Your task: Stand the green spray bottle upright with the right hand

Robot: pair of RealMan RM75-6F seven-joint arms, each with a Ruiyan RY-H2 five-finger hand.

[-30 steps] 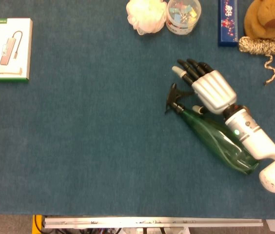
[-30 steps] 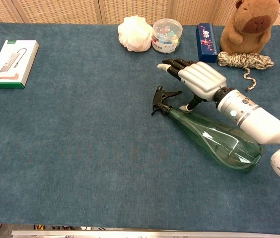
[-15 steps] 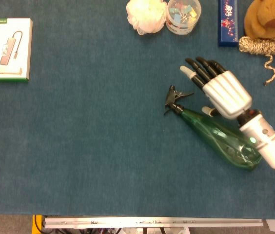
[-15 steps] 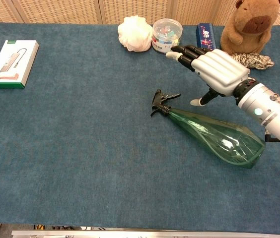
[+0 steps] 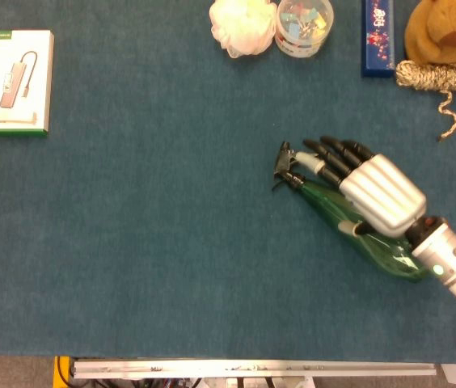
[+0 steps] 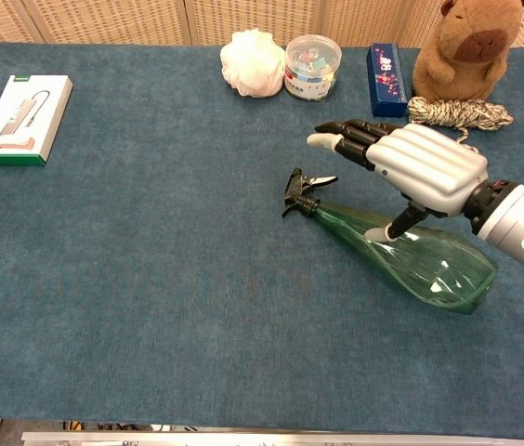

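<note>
The green spray bottle point(image 5: 331, 210) lies on its side on the blue cloth, its black trigger head point(image 5: 285, 166) pointing left and its wide base toward the right. In the chest view the bottle point(image 6: 434, 268) has the same pose. My right hand point(image 5: 373, 191) hovers over the bottle's upper body with its fingers stretched out toward the trigger head and nothing in its grasp. From the chest view, the right hand point(image 6: 422, 165) is above the bottle, and its thumb tip reaches down to the green body. The left hand appears in neither view.
A white boxed adapter point(image 5: 18, 81) lies at the far left. Along the back edge sit a white puff point(image 5: 242, 26), a jar of clips point(image 5: 304, 26), a blue box point(image 5: 377, 36), a brown plush point(image 5: 446, 31) and a coil of rope point(image 5: 442, 78).
The right hand rose from beside the bottle's neck, swung back, then came forward over the bottle's body. The bottle has shifted slightly and still lies on its side.
</note>
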